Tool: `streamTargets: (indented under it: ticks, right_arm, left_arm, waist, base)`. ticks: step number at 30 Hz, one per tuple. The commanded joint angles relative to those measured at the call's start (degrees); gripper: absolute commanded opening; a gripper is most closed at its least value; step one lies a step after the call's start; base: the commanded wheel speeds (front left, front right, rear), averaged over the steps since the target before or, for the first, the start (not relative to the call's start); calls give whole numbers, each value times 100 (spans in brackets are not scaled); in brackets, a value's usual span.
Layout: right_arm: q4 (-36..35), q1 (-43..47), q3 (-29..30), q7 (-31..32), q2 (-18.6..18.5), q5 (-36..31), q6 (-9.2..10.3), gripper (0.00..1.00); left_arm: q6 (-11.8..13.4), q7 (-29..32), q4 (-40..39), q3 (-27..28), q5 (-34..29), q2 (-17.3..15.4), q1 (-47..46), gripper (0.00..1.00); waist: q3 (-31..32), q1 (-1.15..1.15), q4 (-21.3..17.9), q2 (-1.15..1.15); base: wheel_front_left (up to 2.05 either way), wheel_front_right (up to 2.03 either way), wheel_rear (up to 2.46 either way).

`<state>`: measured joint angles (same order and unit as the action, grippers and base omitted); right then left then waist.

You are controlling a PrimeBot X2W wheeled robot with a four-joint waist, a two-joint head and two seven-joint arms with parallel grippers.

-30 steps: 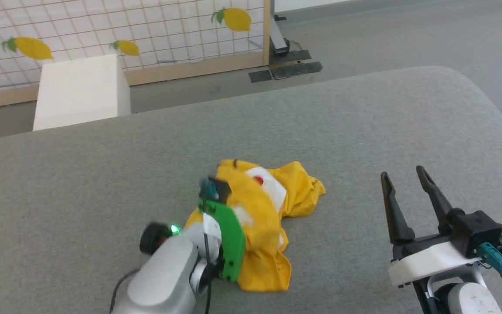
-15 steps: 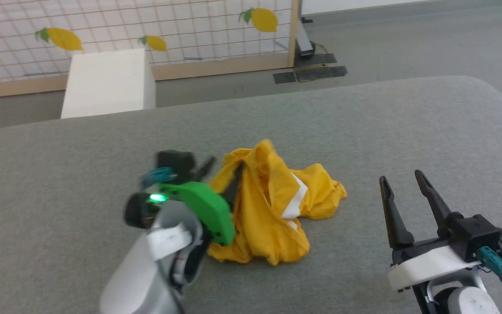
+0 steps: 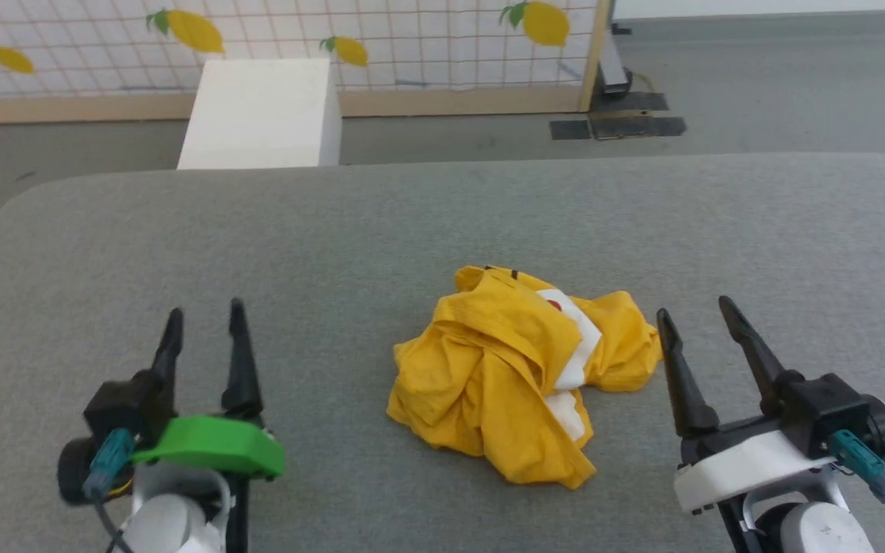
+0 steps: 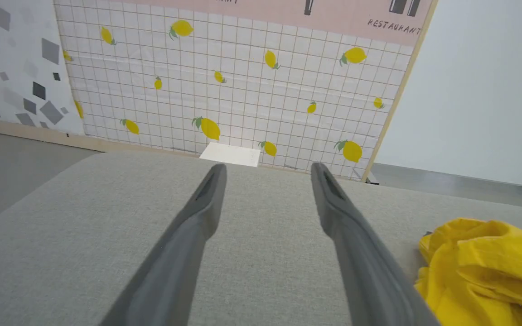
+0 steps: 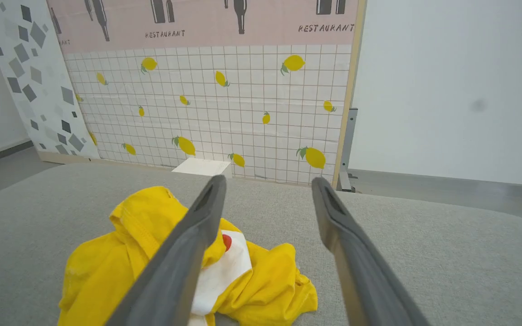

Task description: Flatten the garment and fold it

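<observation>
Mustard-yellow garment [image 3: 519,376], a thin T-shirt, lies crumpled in a loose heap on a grey fabric-covered tabletop [image 3: 412,223], approx. mid-view from the head cam, a bit R of centre. Folds run every way. A white patch w/ a small red dot [image 3: 555,306] shows near the top of the heap, and more white peeks out lower down. Two tiny black marks sit at the far edge.

Left tool [image 3: 205,310] is at lower L, held well above bare tabletop, well apart from the garment. Its two dark fingers are spread w/ nothing between them, and a bright green cover [image 3: 212,453] sits on its wrist. In the L wrist cam the garment appears at the far R, beside the fingers and not between them.

Right tool [image 3: 694,308] is at lower R, fingers likewise spread and empty. Its inner finger is just beside the heap's R edge; can't tell if it touches. In the R wrist cam that finger crosses in front of the cloth.

Bg: white box [image 3: 258,115] just beyond the tabletop's far edge, a tiled wall panel [image 3: 427,38] w/ lemon print, grey floor [image 3: 796,77].
</observation>
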<state>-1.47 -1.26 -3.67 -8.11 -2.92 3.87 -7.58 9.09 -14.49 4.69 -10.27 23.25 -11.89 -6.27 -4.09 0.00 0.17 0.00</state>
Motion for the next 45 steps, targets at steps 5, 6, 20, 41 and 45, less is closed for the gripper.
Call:
streamTargets:
  ticks: [5,6,20,41,45]
  right_arm:
    - [118,-317,-477,578,4,-151,9,100]
    - [183,-391,-585,766,4,-188,9,100]
    - [1130,-1448,-951,3085,-75,-372,9,0]
    - [250,-2894,-169,1811,2,-125,9,0]
    - [387,-1855,942,2181,2,-593,9,0]
  left_arm:
    - [-125,-48,-408,501,-386,330,253,100]
    - [-183,-49,-438,548,-455,391,272,100]
    - [-788,-51,-277,858,-851,879,132,100]
    - [-920,-51,-104,843,-817,901,320,100]
    - [-923,-51,-106,810,-812,901,319,100]
  waist:
    - [-231,0,354,0]
    - [-257,0,400,0]
    - [-434,0,847,0]
    - [-93,0,636,0]
    - [-158,0,593,0]
  base:
    - [0,0,0]
    - [0,0,0]
    - [0,0,0]
    - [0,0,0]
    - [0,0,0]
